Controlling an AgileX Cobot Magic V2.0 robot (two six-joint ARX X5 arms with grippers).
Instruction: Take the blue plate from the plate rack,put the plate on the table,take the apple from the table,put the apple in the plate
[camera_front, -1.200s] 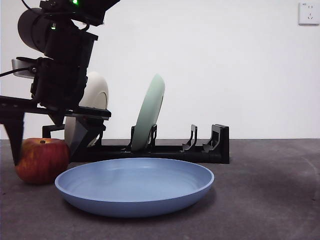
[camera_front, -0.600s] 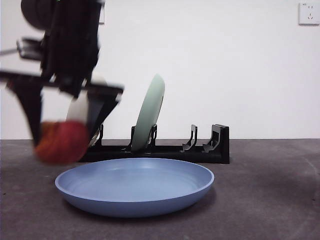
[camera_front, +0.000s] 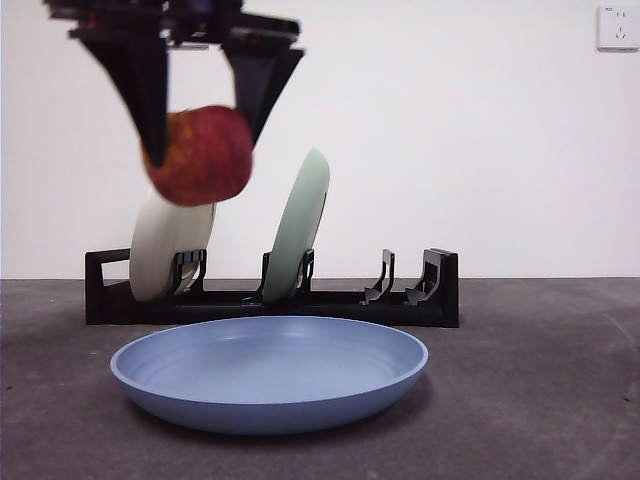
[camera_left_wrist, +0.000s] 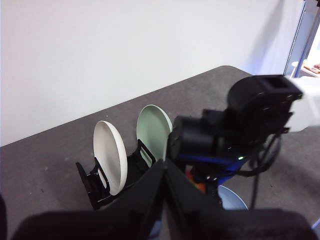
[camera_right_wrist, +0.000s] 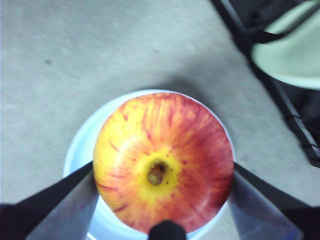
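My right gripper (camera_front: 200, 140) has its jaws pinching the apple (camera_front: 199, 155) across its widest girth, one jaw on each flank, and it hangs high in the air above the left part of the blue plate (camera_front: 268, 372), which lies flat on the desk (camera_front: 530, 400) in front of the plate rack (camera_front: 400, 300). I judge the apple firm, fairly heavy and smooth-skinned, so a hold at the middle suits it; higher or lower on the curve it might squirt out, and too hard a squeeze would bruise it. My right wrist view looks straight down past the stem dimple and shows the plate's rim ringing the apple, which says I am over the plate; the front view cannot confirm that, but it alone shows how far the apple is above the dish. My left gripper (camera_left_wrist: 165, 200) waits well back, jaws pressed together; its view shows the cream-white plate (camera_left_wrist: 110, 155) and pale green plate (camera_left_wrist: 152, 127) standing in the rack.
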